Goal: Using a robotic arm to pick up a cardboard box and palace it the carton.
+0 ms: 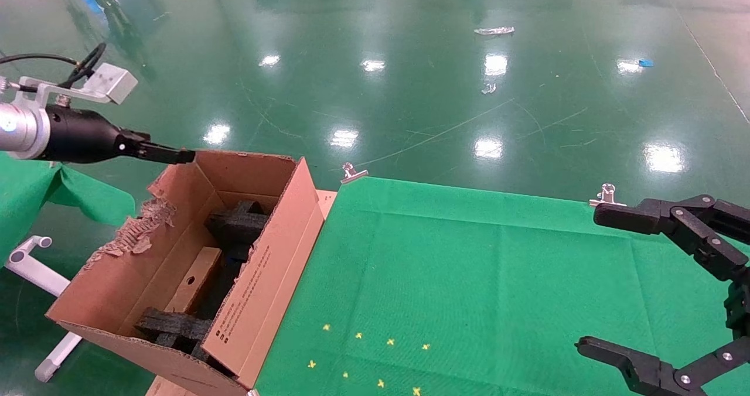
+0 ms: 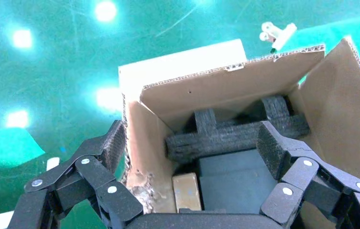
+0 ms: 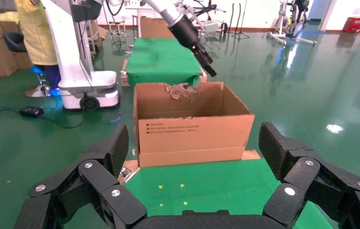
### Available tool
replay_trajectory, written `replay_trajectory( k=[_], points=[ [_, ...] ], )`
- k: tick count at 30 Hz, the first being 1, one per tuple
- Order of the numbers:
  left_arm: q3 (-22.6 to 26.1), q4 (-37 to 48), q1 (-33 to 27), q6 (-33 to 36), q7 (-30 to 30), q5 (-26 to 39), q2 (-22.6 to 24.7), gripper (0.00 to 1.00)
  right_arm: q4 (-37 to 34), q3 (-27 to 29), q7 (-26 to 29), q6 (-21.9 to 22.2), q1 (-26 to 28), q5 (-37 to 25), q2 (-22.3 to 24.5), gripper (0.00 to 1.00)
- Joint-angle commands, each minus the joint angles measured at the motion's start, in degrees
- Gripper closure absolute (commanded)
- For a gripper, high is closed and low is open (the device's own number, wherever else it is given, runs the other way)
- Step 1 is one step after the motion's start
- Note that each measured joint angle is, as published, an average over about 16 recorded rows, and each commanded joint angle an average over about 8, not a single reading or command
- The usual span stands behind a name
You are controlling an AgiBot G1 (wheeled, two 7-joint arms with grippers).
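Left gripper (image 2: 194, 167) hangs empty with jaws wide above the carton's (image 1: 266, 279) torn far corner; cardboard box (image 1: 196, 279) lies below it inside, beside the foam (image 1: 237, 226), so placement looks done. Right gripper (image 1: 592, 279) idles open over the table (image 1: 469, 279).

Cardboard box (image 1: 193, 279) half hidden by foam (image 1: 176, 328)

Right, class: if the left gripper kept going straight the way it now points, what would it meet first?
Probably the black foam crosspiece inside the large brown corrugated carton. The open left gripper points down into it, though depth is unclear.
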Motion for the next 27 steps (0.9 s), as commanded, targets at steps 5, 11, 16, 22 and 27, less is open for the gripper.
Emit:
replay_trajectory(
  k=[5,11,16,22,27],
  points=[
    [-0.9,-1.4,-0.1,0.2,0.2,-0.6,-0.3,0.00,0.0,0.0,0.0,0.0,0.0,0.0,0.0,0.00],
    [-5.2,-6.6,3.8,2.1,1.5,-3.4,-0.7,0.00,0.0,0.0,0.0,0.0,0.0,0.0,0.0,0.00],
    [-9.7,-12.0,8.1,4.0,2.9,-6.4,-1.1,0.00,-0.1,0.0,0.0,0.0,0.0,0.0,0.0,0.00],
    [-15.1,-18.3,13.1,6.3,4.5,-10.0,-1.6,0.00,-0.1,-0.1,0.0,0.0,0.0,0.0,0.0,0.00],
    [-19.6,-23.7,17.4,8.3,5.9,-12.9,-2.0,0.00,-0.1,-0.1,0.0,0.0,0.0,0.1,0.0,0.00]
  ],
)
